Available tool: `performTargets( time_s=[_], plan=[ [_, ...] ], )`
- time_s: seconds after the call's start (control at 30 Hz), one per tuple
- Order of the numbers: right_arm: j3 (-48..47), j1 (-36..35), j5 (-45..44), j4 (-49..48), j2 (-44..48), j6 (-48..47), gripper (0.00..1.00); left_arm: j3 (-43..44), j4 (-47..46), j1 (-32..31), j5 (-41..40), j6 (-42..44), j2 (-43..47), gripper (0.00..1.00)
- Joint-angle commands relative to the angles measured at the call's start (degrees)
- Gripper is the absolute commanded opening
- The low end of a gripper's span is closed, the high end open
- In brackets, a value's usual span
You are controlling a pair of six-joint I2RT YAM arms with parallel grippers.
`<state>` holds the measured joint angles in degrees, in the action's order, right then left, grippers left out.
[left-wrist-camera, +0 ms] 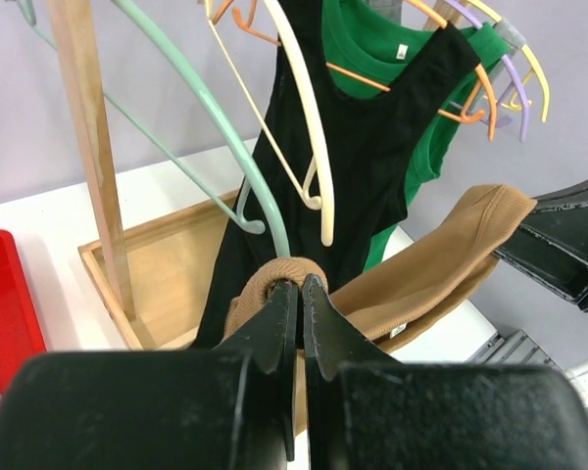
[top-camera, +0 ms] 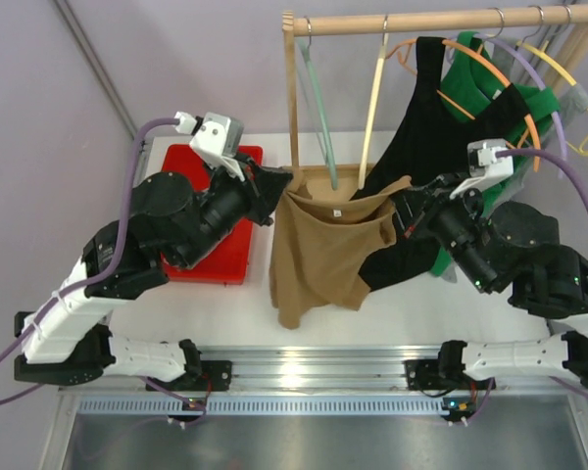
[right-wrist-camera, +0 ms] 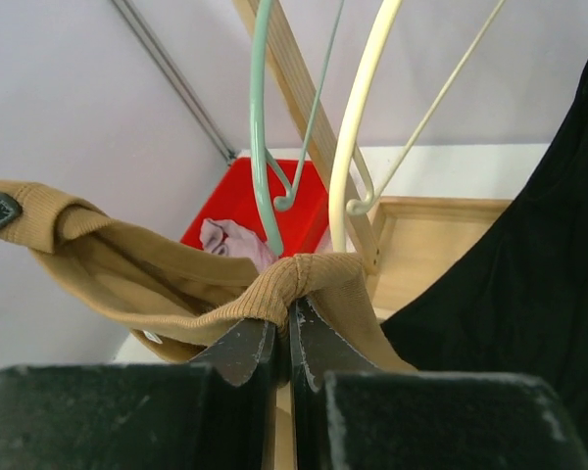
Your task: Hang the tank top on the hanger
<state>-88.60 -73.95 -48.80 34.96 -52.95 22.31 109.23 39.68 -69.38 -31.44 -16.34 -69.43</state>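
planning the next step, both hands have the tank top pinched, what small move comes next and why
Probably raise the right hand so its strap slips over the lower end of the cream hanger. The tank top hangs stretched between it and the left hand, both shut on straps, just below the hanger, not yet on it.

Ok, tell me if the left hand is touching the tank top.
Touching: left wrist view shows the left hand pinching a fold of the tank top.
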Motion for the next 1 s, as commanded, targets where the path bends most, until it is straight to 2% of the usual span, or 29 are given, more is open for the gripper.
performTargets(
  time_s=[0.0, 0.13, 0.17, 0.3, 0.33, 0.37, 0.53, 0.57, 0.67, 0.77, 0.8, 0.9, 0.97],
  plan=[
    [-0.27, 0.48, -1.65, 2.83, 0.21, 1.24, 0.00, -4.80, -4.35, -0.14, -2.13, -0.97, 1.66, 0.00],
    [8.67, 1.44, -0.17, 7.74, 1.88, 11.40, 0.00, -17.01, -6.72, -0.14, -3.63, -7.46, 6.57, 0.00],
    [10.79, 1.97, 0.54, 9.32, 2.49, 13.45, 0.00, -22.43, -7.07, -0.14, -3.98, -10.70, 7.54, 0.00],
    [23.00, 5.30, 8.59, 10.83, 6.53, 22.94, 0.00, -36.43, -8.21, -0.05, -7.05, -20.47, 11.68, 0.00],
    [28.60, 7.49, 10.63, 10.57, 7.06, 26.18, 0.00, -39.24, -9.17, -0.05, -8.19, -21.97, 12.90, 0.00],
    [31.44, 8.73, 13.09, 10.05, 7.33, 27.52, 0.00, -44.32, -9.79, 0.04, -8.55, -25.20, 13.26, 0.00],
    [48.83, 16.36, 27.16, 2.60, 5.58, 31.74, 0.00, -57.09, -15.67, 0.48, -7.15, -32.96, 11.70, 0.00],
    [50.52, 17.43, 28.83, 1.09, 4.79, 31.75, 0.00, -60.85, -19.43, 0.83, -4.62, -34.62, 10.73, 0.00],
    [53.88, 20.34, 32.88, -2.78, 1.10, 30.70, 0.00, -64.83, -24.72, 1.44, -1.79, -37.27, 5.46, 0.01],
    [53.71, 21.92, 34.29, -4.37, -2.50, 28.68, 0.04, -66.07, -27.98, 2.23, 0.94, -37.10, 1.76, 0.15],
    [53.18, 22.44, 34.47, -4.72, -3.82, 28.32, 0.06, -66.08, -29.21, 2.58, 1.99, -36.93, 1.06, 0.28],
    [51.95, 23.15, 35.26, -5.69, -5.15, 26.83, 0.15, -65.99, -30.01, 4.34, 3.75, -35.78, 1.22, 0.46],
    [51.77, 23.76, 35.78, -6.56, -5.41, 26.12, 0.21, -66.25, -30.01, 6.18, 4.98, -34.65, 2.01, 0.52]
  ],
)
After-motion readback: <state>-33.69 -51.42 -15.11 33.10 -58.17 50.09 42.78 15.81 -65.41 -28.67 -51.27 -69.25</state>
